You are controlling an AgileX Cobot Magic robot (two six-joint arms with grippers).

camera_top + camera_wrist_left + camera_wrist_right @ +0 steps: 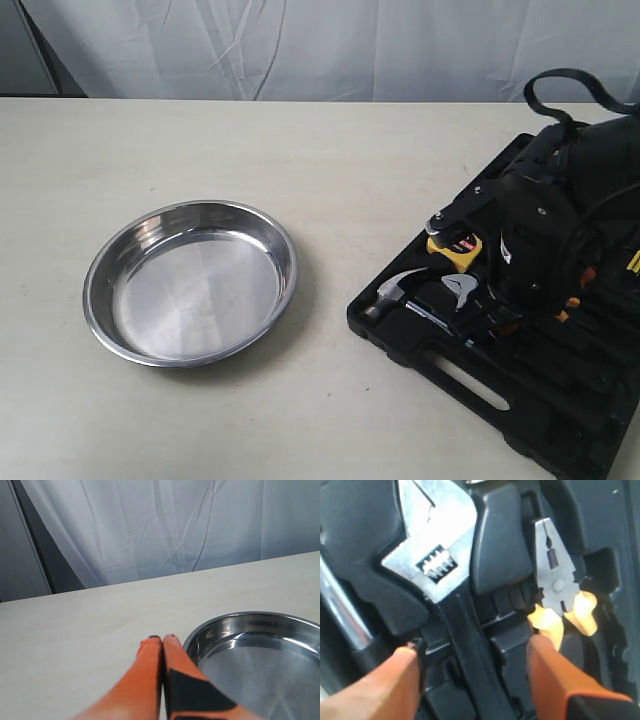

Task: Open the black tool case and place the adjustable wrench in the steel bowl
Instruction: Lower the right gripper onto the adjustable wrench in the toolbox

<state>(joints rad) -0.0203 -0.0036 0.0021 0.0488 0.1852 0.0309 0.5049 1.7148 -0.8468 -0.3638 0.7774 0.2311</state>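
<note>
Pointing just beside the rim of the steel bowl (190, 283), the left end effector (162, 639) has its orange fingers (147, 665) pressed together on nothing. The bowl sits on the pale tabletop (350, 170), apart from the black tool case (520, 400), which lies open at the right. Over it the right end effector (475, 655) is spread, one finger on each side of the black handle of the adjustable wrench (432, 555), which lies in its recess between the hammer (395, 290) and the orange-handled pliers (557, 580).
</note>
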